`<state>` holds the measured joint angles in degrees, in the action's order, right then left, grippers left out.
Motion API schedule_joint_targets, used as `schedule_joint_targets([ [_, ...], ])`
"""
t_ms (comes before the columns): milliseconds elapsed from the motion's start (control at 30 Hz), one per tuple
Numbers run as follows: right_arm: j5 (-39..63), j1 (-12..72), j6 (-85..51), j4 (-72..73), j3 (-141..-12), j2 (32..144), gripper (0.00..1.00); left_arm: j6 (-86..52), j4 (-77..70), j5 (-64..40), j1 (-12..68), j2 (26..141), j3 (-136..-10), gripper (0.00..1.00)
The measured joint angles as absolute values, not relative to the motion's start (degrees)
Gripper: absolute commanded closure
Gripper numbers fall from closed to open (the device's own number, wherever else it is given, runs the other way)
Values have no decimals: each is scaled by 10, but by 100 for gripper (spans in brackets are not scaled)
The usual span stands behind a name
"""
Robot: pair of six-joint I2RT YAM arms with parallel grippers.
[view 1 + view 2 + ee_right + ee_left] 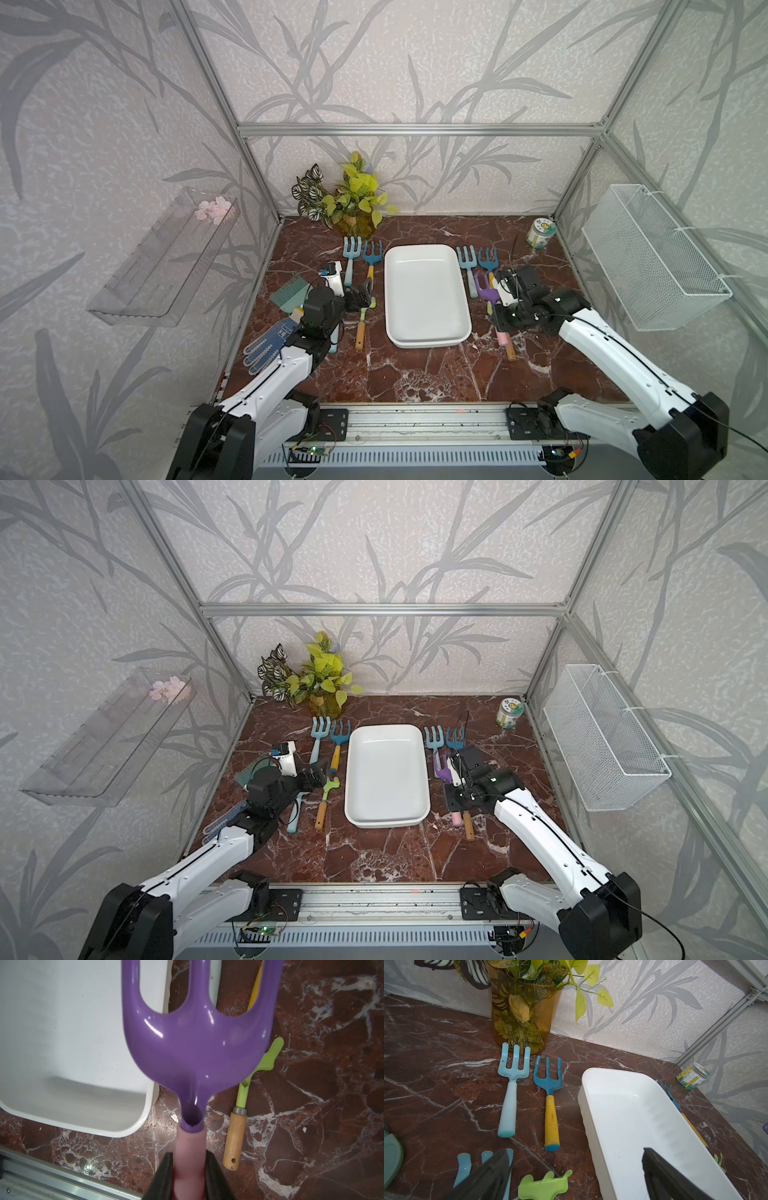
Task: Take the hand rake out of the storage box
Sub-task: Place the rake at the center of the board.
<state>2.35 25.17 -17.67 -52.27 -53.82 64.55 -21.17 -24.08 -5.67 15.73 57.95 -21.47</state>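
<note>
My right claw (pixel 188 1157) clamped on the purple hand rake (pixel 197 1047), just beside the storage box (pixel 62 1043), my left claw (pixel 576 1152) spread wide

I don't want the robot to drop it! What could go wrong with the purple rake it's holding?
The right gripper pinches only the pink handle of the purple rake, and the big head sticks out far in front, so it might tip or slip. A green rake lies just below it, so setting the purple one down could bump it. The storage box is close beside it too.
</note>
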Motion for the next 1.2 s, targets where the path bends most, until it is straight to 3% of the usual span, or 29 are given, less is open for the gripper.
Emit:
schedule_joint_targets([
  [533,25,262,-183,-557,-538,753,96,-212,-241,-57,157,580,-215,0],
  [1200,46,301,-202,-500,-503,846,95,-212,-241,-57,157,580,-215,0],
])
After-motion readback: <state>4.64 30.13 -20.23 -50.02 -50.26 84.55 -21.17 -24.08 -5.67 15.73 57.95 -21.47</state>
